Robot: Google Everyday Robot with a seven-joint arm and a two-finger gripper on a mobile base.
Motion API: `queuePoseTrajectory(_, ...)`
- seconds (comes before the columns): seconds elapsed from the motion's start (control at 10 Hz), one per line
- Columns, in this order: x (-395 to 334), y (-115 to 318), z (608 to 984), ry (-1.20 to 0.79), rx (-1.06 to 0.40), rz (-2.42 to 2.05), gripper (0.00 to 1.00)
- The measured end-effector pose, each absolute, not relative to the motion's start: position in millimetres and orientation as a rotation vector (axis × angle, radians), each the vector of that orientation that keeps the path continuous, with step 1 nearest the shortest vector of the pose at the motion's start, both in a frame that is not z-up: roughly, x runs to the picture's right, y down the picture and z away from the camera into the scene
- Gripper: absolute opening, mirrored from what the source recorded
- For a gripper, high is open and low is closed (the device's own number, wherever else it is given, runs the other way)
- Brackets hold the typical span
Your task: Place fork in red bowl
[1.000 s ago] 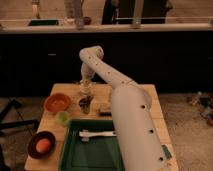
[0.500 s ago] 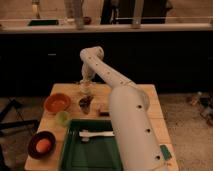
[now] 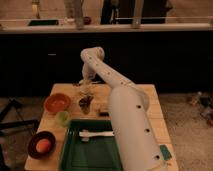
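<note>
Just right of the red bowl the gripper is poised; its state cannot be told. The fork, below-right of the bowl, is judged light, rigid, best taken mid-handle.

My gripper hangs over the wooden table, just above a dark cup, with the red bowl close beside it and a small green cup nearby. The fork lies in the green tray, near a darker bowl that holds an orange egg-like thing.
</note>
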State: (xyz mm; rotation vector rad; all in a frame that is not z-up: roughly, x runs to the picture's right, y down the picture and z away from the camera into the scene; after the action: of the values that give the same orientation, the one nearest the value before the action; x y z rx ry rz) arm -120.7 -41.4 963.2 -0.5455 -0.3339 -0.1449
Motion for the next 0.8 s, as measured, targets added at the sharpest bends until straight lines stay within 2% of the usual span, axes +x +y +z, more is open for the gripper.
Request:
queuePoseTrajectory(0.3, -123, -46, 959, -0.336, -0.531, -0.155, 0.00)
queuePoseTrajectory(0.8, -134, -69, 929, -0.358, -0.456, -0.187, 0.00)
